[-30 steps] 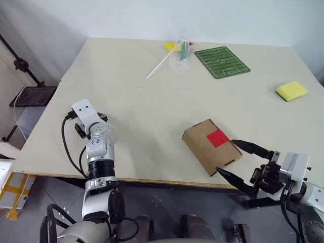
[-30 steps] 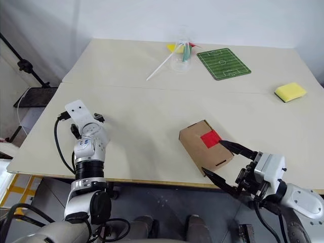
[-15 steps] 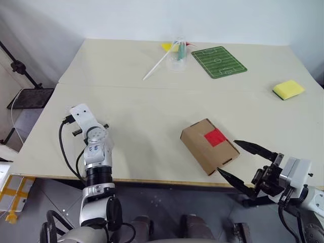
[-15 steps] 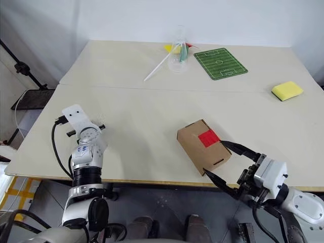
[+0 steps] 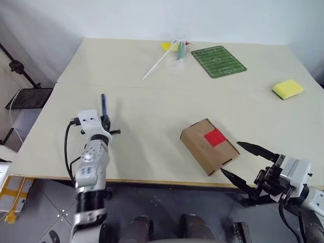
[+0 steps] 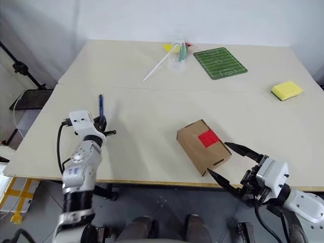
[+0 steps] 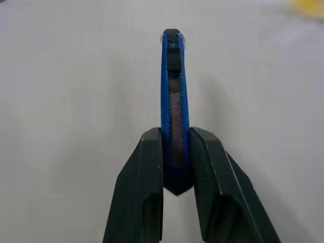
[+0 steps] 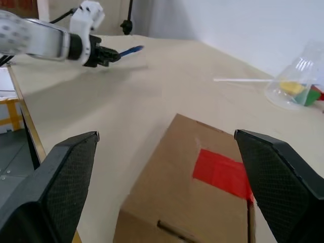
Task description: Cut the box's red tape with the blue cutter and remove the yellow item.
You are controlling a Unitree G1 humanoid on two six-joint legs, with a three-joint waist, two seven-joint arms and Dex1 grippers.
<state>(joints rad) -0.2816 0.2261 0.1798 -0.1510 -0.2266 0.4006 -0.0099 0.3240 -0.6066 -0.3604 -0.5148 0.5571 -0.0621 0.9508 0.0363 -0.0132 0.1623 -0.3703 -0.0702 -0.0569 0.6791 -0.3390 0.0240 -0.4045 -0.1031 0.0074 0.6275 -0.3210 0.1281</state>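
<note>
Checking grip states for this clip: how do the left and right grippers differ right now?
The left gripper is shut on the blue cutter; the right gripper is wide open and holds nothing. The left hovers far from the box; the right flanks the box's near corner. Both point roughly level.

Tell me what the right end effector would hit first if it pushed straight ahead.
Most likely the box: it sits right ahead of the open right end effector, centred between its fingers, red tape up.

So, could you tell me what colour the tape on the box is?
Red tape, clearest in the right wrist view.
</note>
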